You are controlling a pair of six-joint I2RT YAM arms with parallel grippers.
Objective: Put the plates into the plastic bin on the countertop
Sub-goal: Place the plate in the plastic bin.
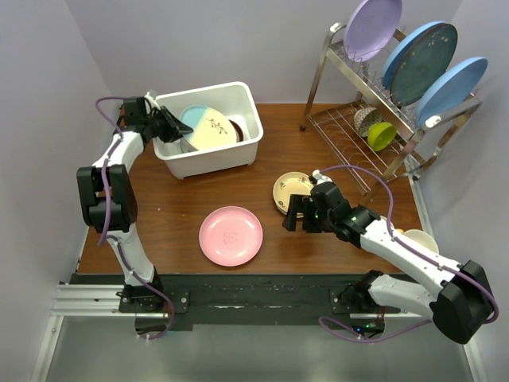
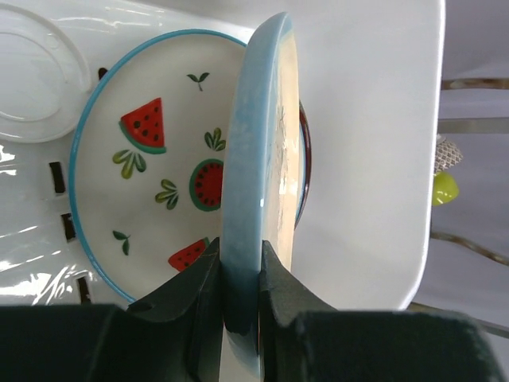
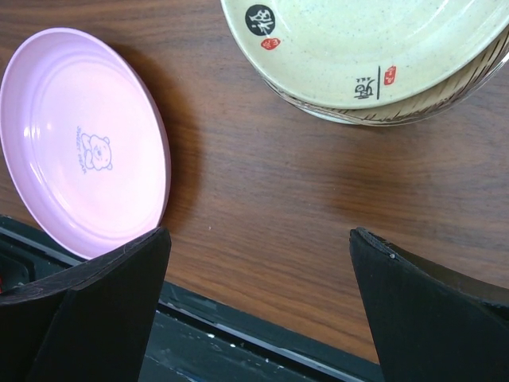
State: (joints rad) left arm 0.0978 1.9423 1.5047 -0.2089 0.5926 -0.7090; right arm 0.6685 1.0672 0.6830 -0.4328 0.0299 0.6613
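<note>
The left claw [image 2: 240, 270] is clenched on the rim of the pale blue plate [image 2: 254, 175], holding it on edge in the white bin [image 2: 374, 119], over a watermelon plate [image 2: 143, 183]. The right claw [image 3: 258, 239] hangs spread wide above the table [image 3: 262, 175], between the pink plate [image 3: 79, 143] and the tan plate [image 3: 358, 40].

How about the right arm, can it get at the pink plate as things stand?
Probably yes. The right gripper is open and empty, just beside the pink plate, with only bare countertop between them and nothing on top of the plate.
</note>
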